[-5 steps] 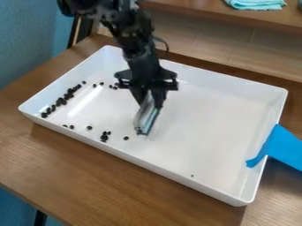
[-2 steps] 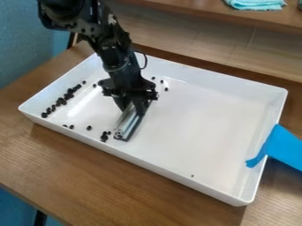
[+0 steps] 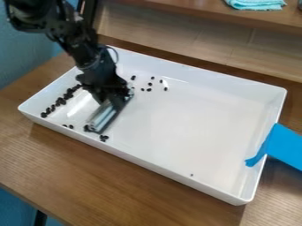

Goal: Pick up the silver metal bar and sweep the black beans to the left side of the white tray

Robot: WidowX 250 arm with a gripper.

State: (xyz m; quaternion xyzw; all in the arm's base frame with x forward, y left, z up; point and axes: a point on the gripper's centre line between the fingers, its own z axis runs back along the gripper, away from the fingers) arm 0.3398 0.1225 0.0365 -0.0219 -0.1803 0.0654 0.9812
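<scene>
The black gripper (image 3: 111,97) is low over the left part of the white tray (image 3: 194,119), shut on a silvery, dark-edged bar (image 3: 105,114). That bar slants down to the lower left, its low end at the tray floor near the front wall. Dark beads touch or nearly touch this end. A small dark clump (image 3: 103,138) lies just beyond it. Left of the gripper, a row of black beads (image 3: 61,101) follows the tray's left side. Several loose beads (image 3: 149,84) are scattered to the gripper's upper right. Part of the tray floor is hidden behind gripper and bar.
Blue tape (image 3: 277,145) runs over the tray's right wall onto the wooden table (image 3: 106,176). One tiny dark speck (image 3: 191,175) is near the front right wall. A folded teal cloth (image 3: 256,4) rests on the raised shelf at the back.
The gripper has moved left with the bar, whose low end now meets beads near the front wall. More loose beads show to the gripper's upper right, some of them hidden by the arm before.
</scene>
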